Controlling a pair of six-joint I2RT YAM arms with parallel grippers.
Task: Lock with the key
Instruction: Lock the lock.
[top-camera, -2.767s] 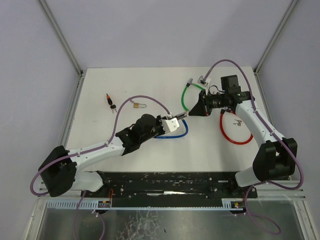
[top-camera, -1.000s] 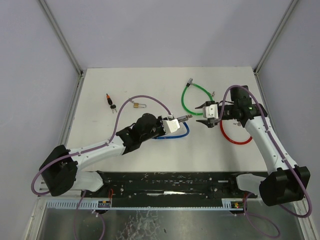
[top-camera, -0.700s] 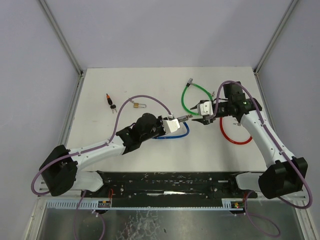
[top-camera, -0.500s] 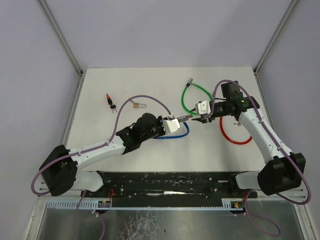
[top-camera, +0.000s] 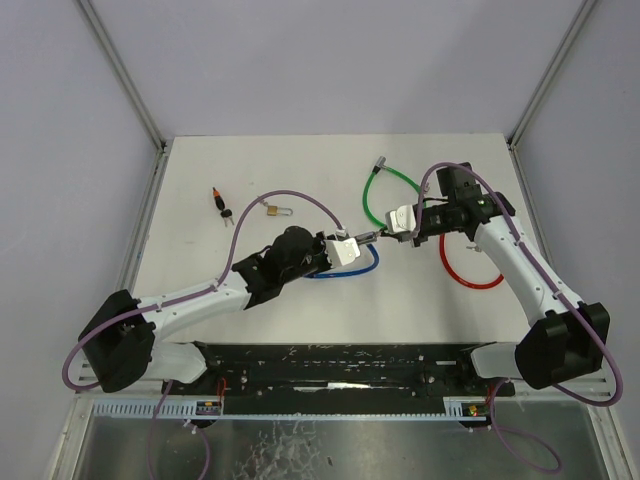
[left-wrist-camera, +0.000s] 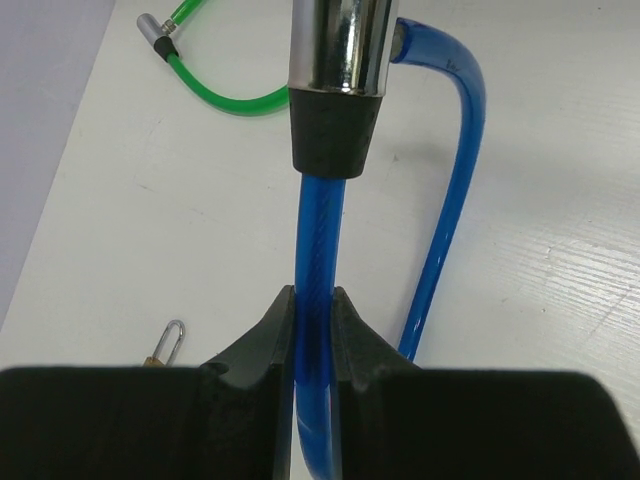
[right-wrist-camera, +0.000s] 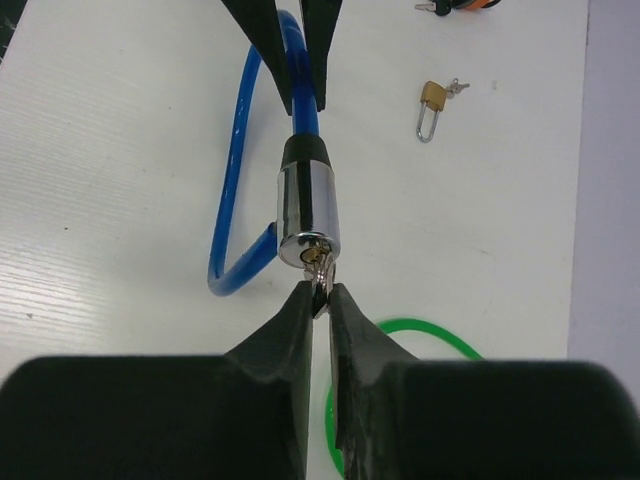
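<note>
**A:** Where is the key (right-wrist-camera: 319, 278) now?

**B:** It sits in the keyhole, at the front face of the lock (right-wrist-camera: 308, 215). The right gripper (right-wrist-camera: 320, 296) has it: the jaws stand almost together, with the key head pinched between them.

**A:** And what holds the lock?

**B:** The left gripper (left-wrist-camera: 313, 302) is closed on the blue cable (left-wrist-camera: 318, 230), just behind the lock.

**A:** What may go wrong from here?

**B:** I think the pinch is only at the finger ends, on a small flat head. If the wrist turns a little off the axis of the lock, the key can slip out or bend. Also the cable is round and soft, so the lock may twist together with the key, and then nothing locks.
</note>
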